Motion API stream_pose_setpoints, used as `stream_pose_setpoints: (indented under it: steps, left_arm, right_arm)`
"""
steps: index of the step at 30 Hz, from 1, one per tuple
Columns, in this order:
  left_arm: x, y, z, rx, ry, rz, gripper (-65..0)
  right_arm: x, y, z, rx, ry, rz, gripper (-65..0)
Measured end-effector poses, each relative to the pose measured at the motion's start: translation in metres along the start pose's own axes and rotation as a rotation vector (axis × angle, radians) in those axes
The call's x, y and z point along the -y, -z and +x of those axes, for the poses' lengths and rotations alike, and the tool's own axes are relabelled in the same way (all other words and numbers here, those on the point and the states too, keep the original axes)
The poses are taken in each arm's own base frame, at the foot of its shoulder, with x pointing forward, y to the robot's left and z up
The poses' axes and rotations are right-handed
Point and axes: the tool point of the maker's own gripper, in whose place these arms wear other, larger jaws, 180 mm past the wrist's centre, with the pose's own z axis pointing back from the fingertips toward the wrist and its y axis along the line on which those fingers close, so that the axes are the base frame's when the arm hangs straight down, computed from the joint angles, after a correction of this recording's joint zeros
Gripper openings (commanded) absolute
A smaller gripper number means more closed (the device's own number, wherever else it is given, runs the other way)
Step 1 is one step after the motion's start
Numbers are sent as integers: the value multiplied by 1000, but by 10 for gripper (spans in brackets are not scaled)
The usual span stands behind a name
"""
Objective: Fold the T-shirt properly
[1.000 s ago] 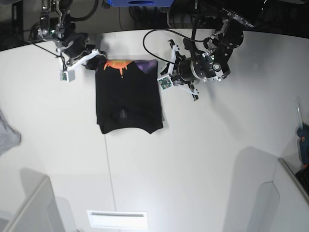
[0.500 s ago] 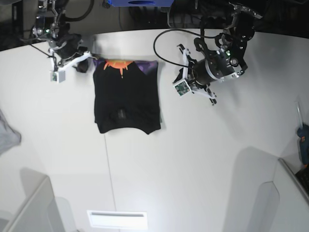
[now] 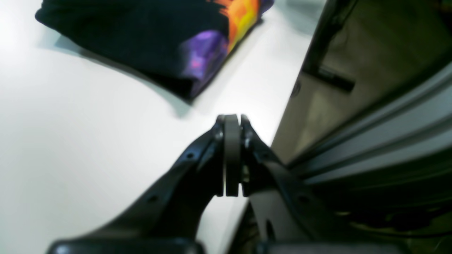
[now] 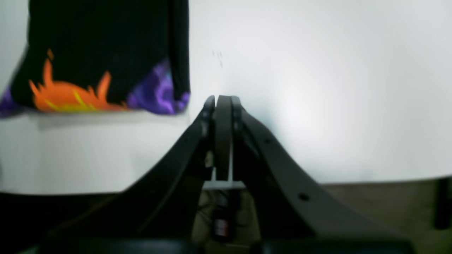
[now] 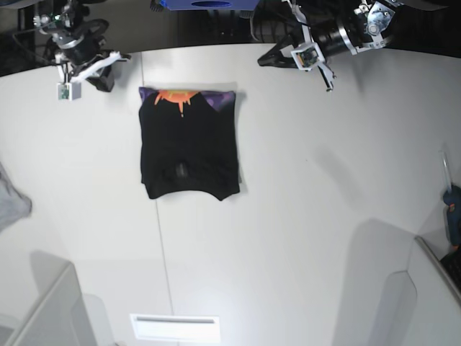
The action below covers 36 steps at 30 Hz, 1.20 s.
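The black T-shirt (image 5: pixel 189 148) lies folded into a rectangle on the white table (image 5: pixel 302 187), with its orange-and-purple print showing along the far edge. It also shows in the left wrist view (image 3: pixel 148 38) and in the right wrist view (image 4: pixel 102 53). My left gripper (image 5: pixel 269 59) is shut and empty at the table's far edge, to the right of the shirt; its jaws meet in the left wrist view (image 3: pixel 231 123). My right gripper (image 5: pixel 108 71) is shut and empty near the far left edge, apart from the shirt; its jaws meet in the right wrist view (image 4: pixel 220 102).
A small light grey cloth (image 5: pixel 11 202) lies at the table's left edge. A blue tool (image 5: pixel 454 209) sits at the right edge. Grey bin walls stand at the near left (image 5: pixel 50 310) and near right (image 5: pixel 403 295). Dark equipment stands behind the table.
Both arms have pulled back from the shirt toward the table's far edge, the left arm up and right, the right arm up and left. The shirt has not moved.
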Motion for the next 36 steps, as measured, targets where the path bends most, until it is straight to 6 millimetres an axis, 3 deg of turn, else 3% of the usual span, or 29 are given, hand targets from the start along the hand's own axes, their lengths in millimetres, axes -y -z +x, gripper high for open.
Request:
stream_pose_setpoints:
  steps: [5,11,15,18,22,25,30,36]
  left_arm:
    - [20,-20,-54,-184,71,17,-650]
    - [47,-30,-58,-114,-35,2,-650]
    - [57,-37,-90,-192,-94,0,-650]
    - [64,-42,-115,-238,-157,8,-650]
    - [73,-43,-153,-311,-252,36,-650]
    - [72,-34,-173,-326,-321,74,-650]
    - [79,-26,-210,-385,-432,116,-650]
    - [95,-5,-250,-439,-596,150,-650]
  right_arm:
    - [9,-16,-29,-80,-65,-43,-650]
    - [3,-34,-67,-189,-98,8,-650]
    - [6,-43,-92,-287,-134,-14,-650]
    - [-7,-45,-122,-372,-192,-7,-650]
    - [-33,-39,-185,-525,-283,61,-650]
    - [-35,-31,-225,-636,-311,86,-650]
    - [-33,-9,-251,-707,-325,109,-650]
    - [2,7,-279,-790,-445,121,-650]
